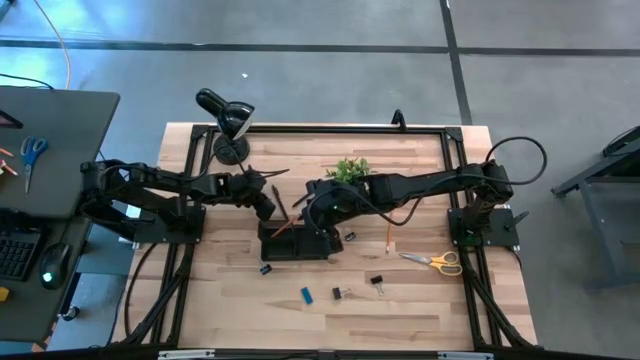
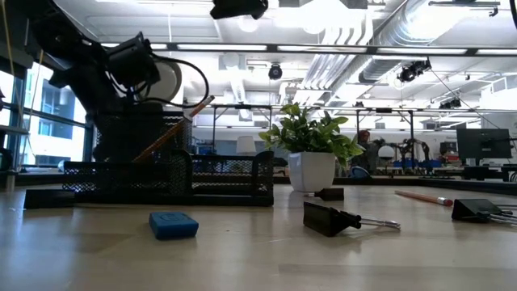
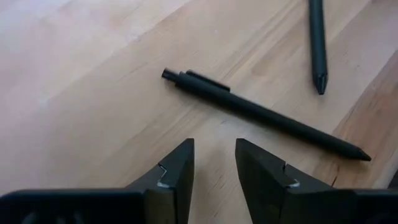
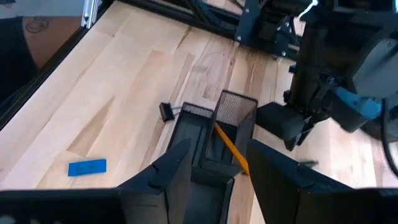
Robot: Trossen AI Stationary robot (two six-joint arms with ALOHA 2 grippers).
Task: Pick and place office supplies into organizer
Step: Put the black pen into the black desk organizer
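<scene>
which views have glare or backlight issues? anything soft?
Low view: bright ceiling lights backlight the organizer and plant, leaving them dark; the blue eraser up close looks soft. High view: evenly lit, a pale sheen on the floor. Left wrist view: the pen is sharp, with soft shadows.

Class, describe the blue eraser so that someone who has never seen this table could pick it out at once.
Start at the black mesh organizer in the middle of the wooden table. Move toward the table's front edge, where small items lie scattered; the blue eraser lies there beside black binder clips. It is the only blue, flat, rectangular block among them.
</scene>
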